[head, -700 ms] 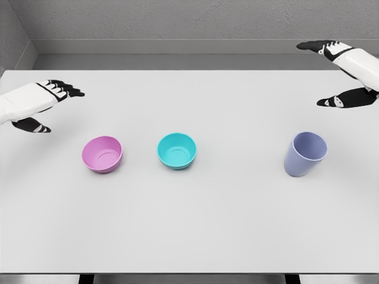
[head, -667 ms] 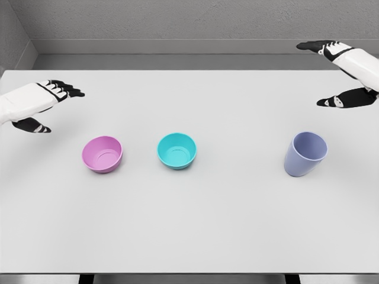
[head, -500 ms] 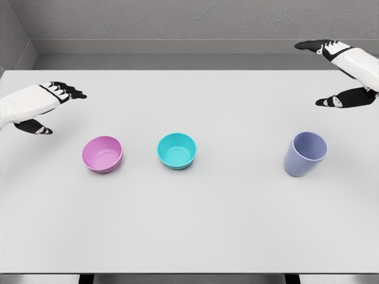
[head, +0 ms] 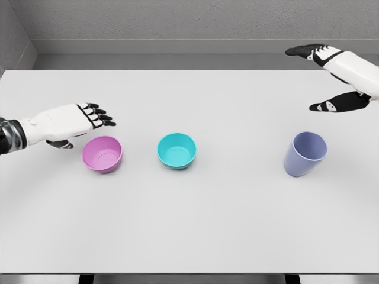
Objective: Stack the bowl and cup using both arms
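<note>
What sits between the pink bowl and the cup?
The teal bowl, apart from the pink bowl and farther from the cup, head view.

A white table (head: 189, 236) carries a pink bowl (head: 102, 154), teal bowl (head: 176, 150) and lavender cup (head: 305, 154).

A broad white bench (head: 195, 236) fills most of the view, its matte top evenly lit, with soft shadows only. Behind its far edge runs a strip of grey floor (head: 177, 61), meeting a rough grey back wall (head: 177, 21). A second grey wall (head: 12, 41) closes the left corner. Dark supports (head: 86, 278) show beneath the bench's near edge.
</note>
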Controlling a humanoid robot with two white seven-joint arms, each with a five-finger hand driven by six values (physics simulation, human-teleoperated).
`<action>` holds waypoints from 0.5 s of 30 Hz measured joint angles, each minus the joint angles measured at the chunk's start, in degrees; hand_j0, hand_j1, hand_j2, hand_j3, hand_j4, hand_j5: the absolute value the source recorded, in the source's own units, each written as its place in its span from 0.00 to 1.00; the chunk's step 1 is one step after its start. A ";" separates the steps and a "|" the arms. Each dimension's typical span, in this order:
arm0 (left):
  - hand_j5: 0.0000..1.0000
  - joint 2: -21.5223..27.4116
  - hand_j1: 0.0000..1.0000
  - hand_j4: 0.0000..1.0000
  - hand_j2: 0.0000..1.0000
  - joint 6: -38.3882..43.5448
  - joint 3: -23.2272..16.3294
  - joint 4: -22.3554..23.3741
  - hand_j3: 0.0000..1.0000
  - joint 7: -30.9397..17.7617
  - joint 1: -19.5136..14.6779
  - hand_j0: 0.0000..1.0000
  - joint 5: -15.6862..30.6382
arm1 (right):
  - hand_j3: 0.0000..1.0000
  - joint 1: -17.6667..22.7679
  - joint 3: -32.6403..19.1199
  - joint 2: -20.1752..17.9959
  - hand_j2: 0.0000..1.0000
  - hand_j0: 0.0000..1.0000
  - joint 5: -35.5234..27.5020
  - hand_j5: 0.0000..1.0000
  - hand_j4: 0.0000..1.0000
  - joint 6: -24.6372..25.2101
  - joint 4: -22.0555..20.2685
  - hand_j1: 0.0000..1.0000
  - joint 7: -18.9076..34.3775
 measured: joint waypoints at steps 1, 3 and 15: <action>1.00 -0.09 1.00 1.00 1.00 -0.01 -0.32 -0.05 1.00 -0.74 0.00 1.00 -0.41 | 1.00 0.00 -0.01 -0.09 1.00 1.00 0.00 1.00 1.00 0.04 -0.06 1.00 0.01; 1.00 -0.24 1.00 1.00 1.00 -0.01 -0.86 -0.11 1.00 -1.65 0.00 1.00 -1.51 | 1.00 0.18 -0.01 -0.18 1.00 1.00 -0.01 1.00 1.00 0.09 -0.10 1.00 0.02; 1.00 -0.58 1.00 1.00 1.00 -0.03 -1.28 -2.88 1.00 -2.68 -0.26 1.00 -0.40 | 1.00 0.35 -0.02 -0.13 1.00 1.00 -0.02 1.00 1.00 0.13 -0.63 1.00 0.02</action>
